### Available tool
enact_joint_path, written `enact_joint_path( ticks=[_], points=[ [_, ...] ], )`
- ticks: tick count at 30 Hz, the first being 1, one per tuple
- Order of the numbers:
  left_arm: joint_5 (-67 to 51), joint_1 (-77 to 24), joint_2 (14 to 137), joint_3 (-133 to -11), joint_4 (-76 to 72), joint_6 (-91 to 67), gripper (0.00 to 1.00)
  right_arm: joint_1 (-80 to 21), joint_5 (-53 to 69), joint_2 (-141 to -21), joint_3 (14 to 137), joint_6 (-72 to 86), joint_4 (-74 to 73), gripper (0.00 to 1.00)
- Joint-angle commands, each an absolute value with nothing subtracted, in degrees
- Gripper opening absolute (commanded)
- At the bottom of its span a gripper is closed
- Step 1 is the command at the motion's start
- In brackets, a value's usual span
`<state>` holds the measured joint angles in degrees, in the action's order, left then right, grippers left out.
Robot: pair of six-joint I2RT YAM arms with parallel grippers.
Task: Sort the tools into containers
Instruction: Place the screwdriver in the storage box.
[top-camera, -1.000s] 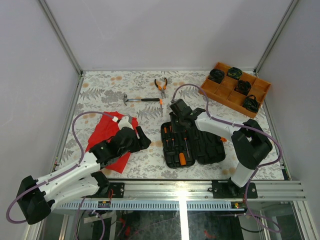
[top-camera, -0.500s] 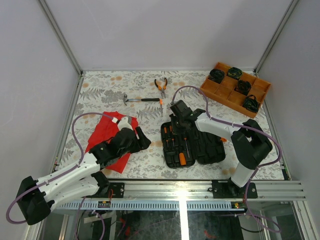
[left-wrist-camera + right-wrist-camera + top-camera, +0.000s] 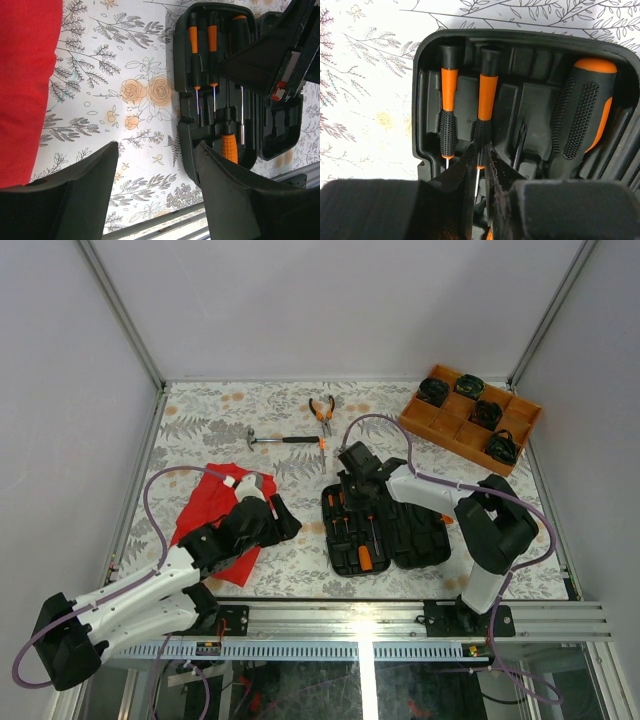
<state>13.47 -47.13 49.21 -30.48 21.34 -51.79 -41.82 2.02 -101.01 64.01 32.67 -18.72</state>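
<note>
A table with a floral cover, seen from above and from both wrists; an open black clamshell tool case lies near the front edge, right of centre. The right gripper reaches down into the case's left half; its jaws are drawn almost together, clenched on a slim screwdriver at the lower part of its ribbed black grip, above where the shaft begins. That screwdriver lies in a moulded slot, beside a matching slim screwdriver to its left; a large screwdriver with an orange-and-black handle fills a slot on the right. From the wrist view it is hard to say whether the pinched screwdriver is pressed fully home or sits slightly proud. The left gripper hovers over the table between a red cloth and the case; its jaws are spread and released, holding nothing. Well behind the case, a steel hammer and orange-handled pliers lie loose on the table, apart from each other.

The step in hand looks like seating this screwdriver in its slot; the sorting seems partly done, with hammer and pliers not yet stowed. The next move likely calls for letting go without dragging the screwdriver out, lifting clear of the case, then reaching back for a loose tool and lining it up with a free recess.
</note>
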Motion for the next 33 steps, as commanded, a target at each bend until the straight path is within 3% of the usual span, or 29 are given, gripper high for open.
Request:
enact_joint_path(
  ticks=[1, 17, 33],
  points=[
    [14.3, -46.9, 49.2, -29.8, 18.3, -52.0, 0.62, -41.8, 1.8, -102.9, 65.9, 31.5, -20.3, 0.15],
    [14.2, -46.8, 49.3, -29.5, 18.3, -52.5, 0.62, -45.3, -8.2, -108.0, 70.6, 28.8, -29.3, 0.01],
    [14.2, -46.8, 49.0, -29.4, 18.6, -52.2, 0.62, -46.4, -9.1, -113.6, 68.3, 27.3, -32.9, 0.00]
  ],
)
